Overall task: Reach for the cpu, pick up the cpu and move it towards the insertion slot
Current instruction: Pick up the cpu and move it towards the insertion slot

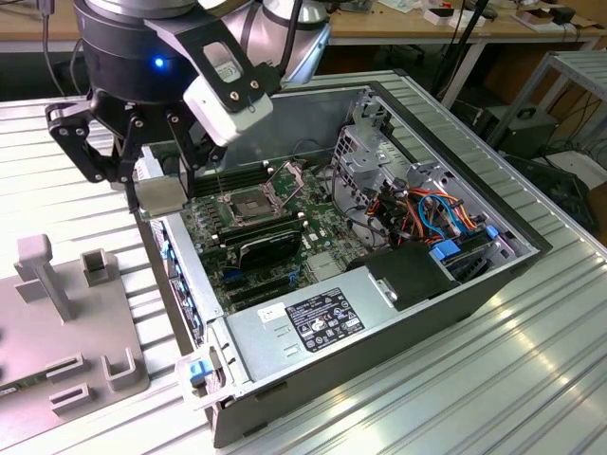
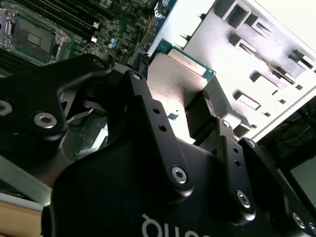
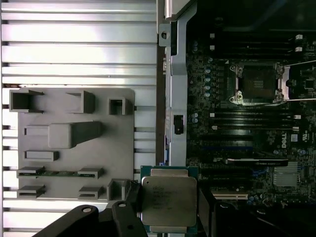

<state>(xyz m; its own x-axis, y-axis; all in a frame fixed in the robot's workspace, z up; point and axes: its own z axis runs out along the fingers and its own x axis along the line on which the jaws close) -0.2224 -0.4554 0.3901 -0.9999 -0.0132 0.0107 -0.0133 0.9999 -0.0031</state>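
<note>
- The gripper (image 1: 159,185) hung over the near wall of the open computer case (image 1: 493,270), on the exterior view's left, with the cpu (image 1: 161,195) clamped between its jaws and lifted clear of the table (image 1: 531,379).
- In the first wrist view the cpu (image 3: 169,200) showed as a pale metallic square on a green edge, face toward the camera, held flat, with a black finger (image 3: 132,210) against one side and another against the opposite side.
- In the second wrist view the cpu (image 2: 174,84) sat between the fingers (image 2: 148,118), again gripped on two opposite edges.
- The insertion slot (image 1: 248,204) lay on the motherboard inside the case, apart from the held chip: toward the exterior view's right of the gripper and lower.
- In the first wrist view the insertion slot (image 3: 258,83) had its silver frame and dark centre exposed, with the hinged bracket (image 3: 301,81) swung open to one side, so the socket looked uncovered.
- Being square, the chip had no long axis; its edges looked roughly parallel to the socket frame in that view, so I judged the gap to be mainly sideways travel over the case wall plus a descent.
- The grey parts fixture (image 1: 66,322) stood on the table outside the case, on the far side of the gripper from the socket.
</note>
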